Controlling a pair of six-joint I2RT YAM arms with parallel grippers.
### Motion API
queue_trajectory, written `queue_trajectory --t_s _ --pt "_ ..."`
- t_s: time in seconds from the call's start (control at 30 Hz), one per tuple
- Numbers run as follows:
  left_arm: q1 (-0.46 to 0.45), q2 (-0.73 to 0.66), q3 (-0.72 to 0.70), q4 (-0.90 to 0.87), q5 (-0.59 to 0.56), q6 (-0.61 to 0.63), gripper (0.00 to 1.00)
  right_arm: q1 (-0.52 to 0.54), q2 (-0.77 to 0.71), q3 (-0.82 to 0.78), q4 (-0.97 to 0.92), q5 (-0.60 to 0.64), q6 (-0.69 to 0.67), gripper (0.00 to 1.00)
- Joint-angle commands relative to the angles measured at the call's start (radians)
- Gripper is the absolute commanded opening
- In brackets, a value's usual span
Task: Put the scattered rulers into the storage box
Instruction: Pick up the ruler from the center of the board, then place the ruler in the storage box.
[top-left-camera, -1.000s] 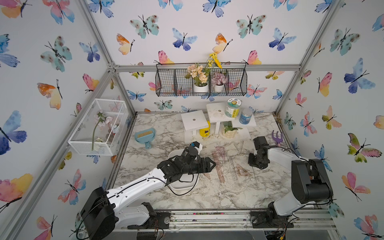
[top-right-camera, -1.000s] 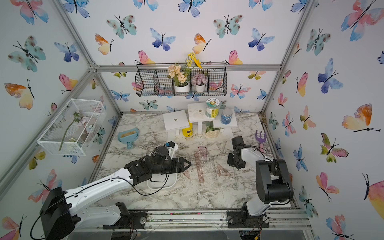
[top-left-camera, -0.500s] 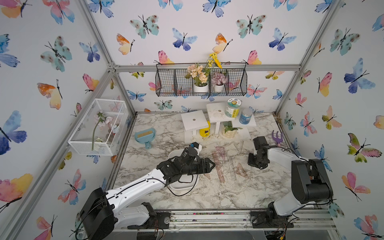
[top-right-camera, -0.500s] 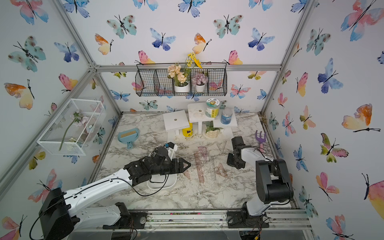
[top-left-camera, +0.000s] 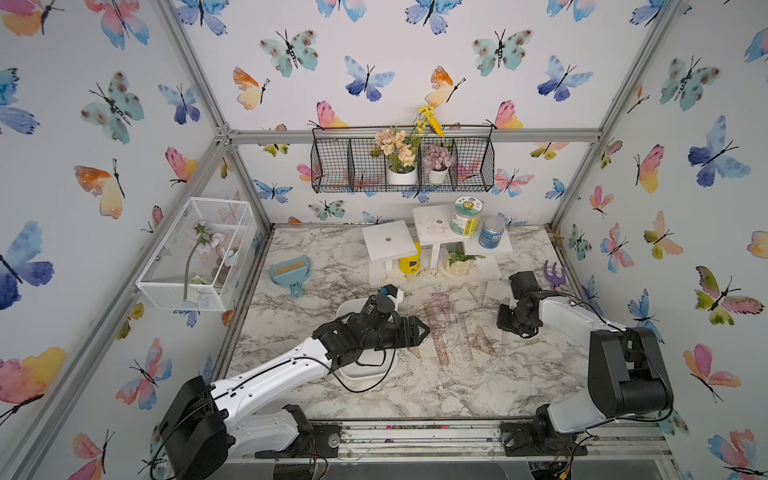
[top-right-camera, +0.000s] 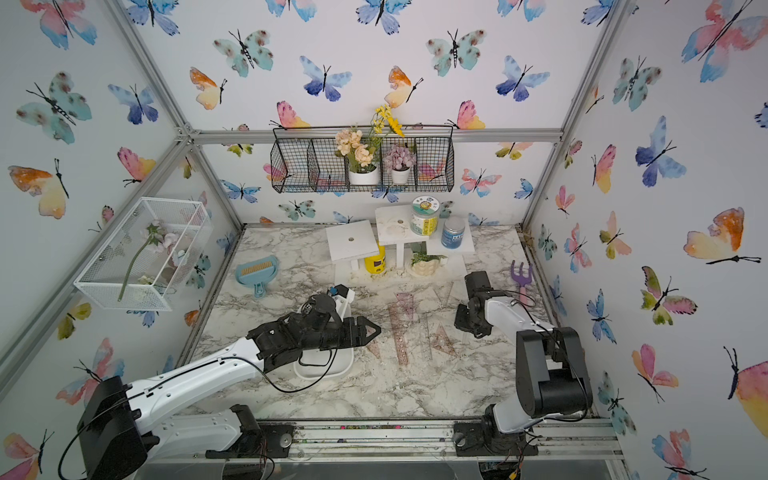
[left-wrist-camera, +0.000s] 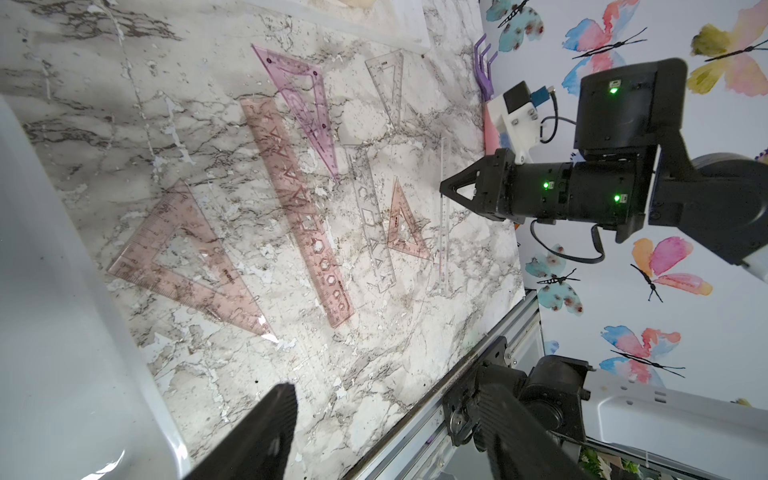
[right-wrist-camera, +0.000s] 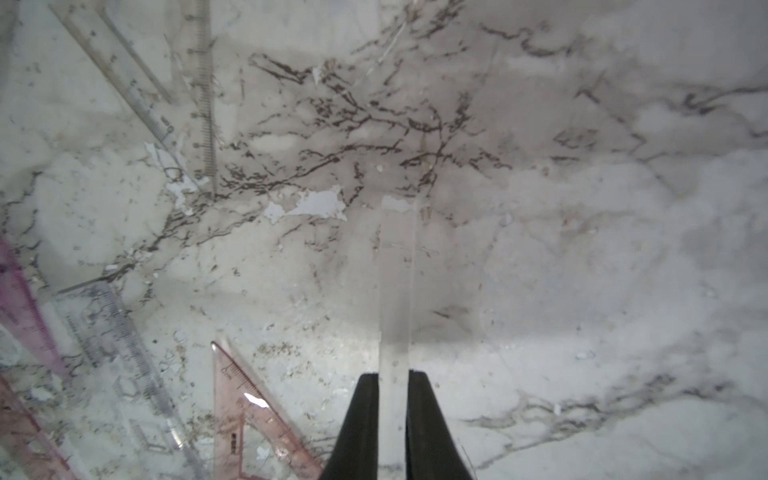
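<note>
The rulers lie flat and scattered on the marble bench, from its centre toward 3 o'clock, taking 12 o'clock as the back wall in the top views. The long pink straight ruler (top-left-camera: 440, 332) runs roughly from 12 to 6. The left wrist view shows the others:

- a large pink set square (left-wrist-camera: 183, 257)
- a purple set square (left-wrist-camera: 303, 108)
- a clear set square (left-wrist-camera: 388, 83)
- a clear stencil ruler (left-wrist-camera: 372, 220)
- a small pink set square (left-wrist-camera: 405, 224)
- a thin clear straight ruler (left-wrist-camera: 443, 241) at the 3 o'clock edge of the group

None of them is in the storage box (top-left-camera: 365, 372). The box sits just at 9 o'clock of the group and is largely hidden under the left arm. Its white rim shows in both top views (top-right-camera: 324, 370).

The right end effector (right-wrist-camera: 393, 374) points down at the bench. Its fingers are drawn together on the thin clear straight ruler, which runs out as a pale strip between them in the right wrist view. The left wrist view shows its tip (left-wrist-camera: 445, 192) meeting that ruler.

The left end effector (top-left-camera: 422, 332) hangs over the box's 3 o'clock rim, pointing toward the rulers. Its fingers are apart and hold nothing.

Farther out are a blue dustpan (top-left-camera: 291, 270) at 10 o'clock, a purple garden fork (top-left-camera: 555, 274) at 2 o'clock, and white risers (top-left-camera: 388, 241) with jars at 12 o'clock.
</note>
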Motion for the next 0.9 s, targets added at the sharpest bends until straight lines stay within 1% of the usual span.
queue_trajectory --t_s 0.0,0.13,0.3,0.4,0.6,0.7,0.8,0.87 --pt "-0.003 -0.016 0.013 -0.028 -0.029 0.022 0.74 0.003 -0.034 0.032 -0.048 -0.039 0.016 0.01" --pt "-0.009 -0.013 0.016 -0.031 -0.039 0.03 0.74 0.003 -0.057 0.046 -0.059 -0.058 0.022 0.01" --pt "-0.018 0.002 0.023 -0.028 -0.036 0.056 0.74 0.012 -0.106 0.046 -0.041 -0.168 0.058 0.01" --pt "-0.017 0.004 0.023 0.009 0.009 0.076 0.73 0.019 -0.161 0.04 0.008 -0.292 0.092 0.01" --pt "-0.016 -0.021 0.006 0.141 0.161 0.105 0.72 0.026 -0.274 0.034 0.128 -0.551 0.182 0.01" --pt "-0.016 -0.031 0.004 0.19 0.218 0.114 0.72 0.029 -0.31 0.019 0.208 -0.678 0.233 0.01" --pt "-0.007 -0.038 0.005 0.216 0.26 0.117 0.69 0.034 -0.343 -0.01 0.313 -0.778 0.313 0.01" --pt "0.009 -0.044 -0.006 0.248 0.318 0.109 0.67 0.045 -0.357 -0.033 0.409 -0.841 0.378 0.01"
